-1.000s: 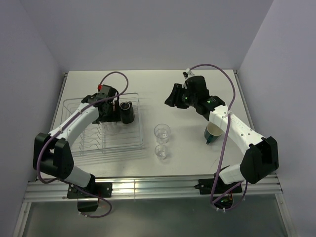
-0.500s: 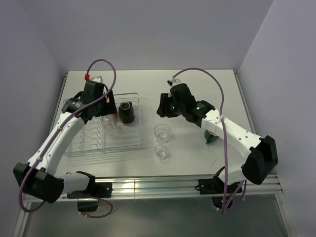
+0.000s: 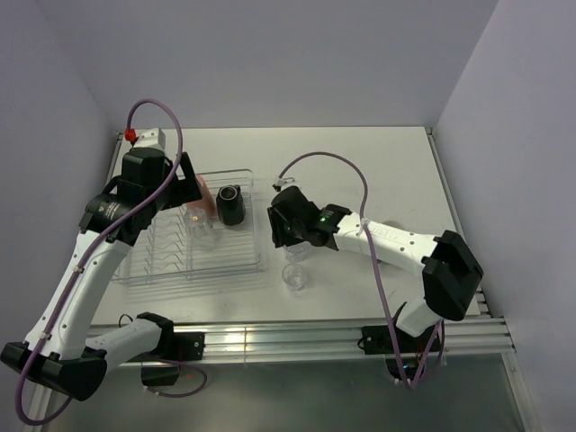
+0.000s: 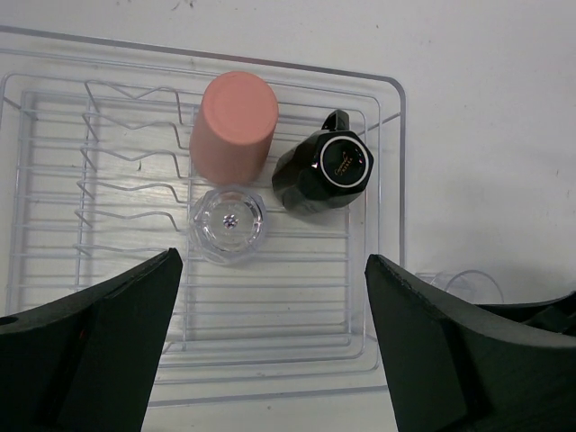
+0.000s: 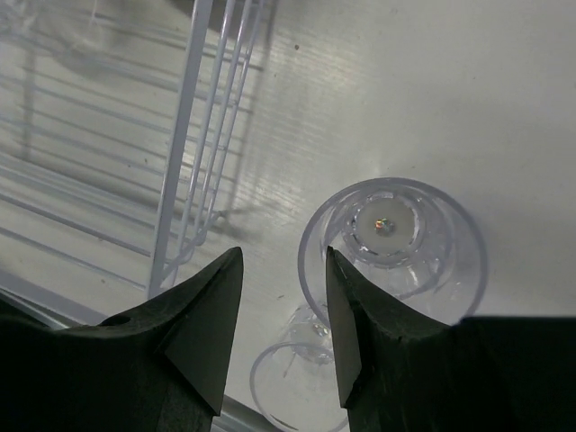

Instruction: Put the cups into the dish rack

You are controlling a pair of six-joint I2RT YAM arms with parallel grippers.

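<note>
Above the dish rack point(image 3: 162, 259), which holds three cups point(image 4: 236, 121), the left fingers point(image 4: 108, 342) hang spread and empty. Just right of it on the bench point(image 5: 405, 90), the right fingers point(image 5: 198, 333) are parted beside a clear tumbler point(image 5: 396, 243), pinching nothing; they should likely straddle its wall squarely, then close gently.

A: rack point(image 4: 387, 180) material?
B: white-coated metal wire, glossy. Orange cup point(image 4: 236, 121) matt, smooth. Mug point(image 4: 319, 171) black, glossy.
A: tumbler point(image 4: 229, 222)? table point(image 4: 486, 135)?
B: tumbler clear, shiny. Table white, matt.
</note>
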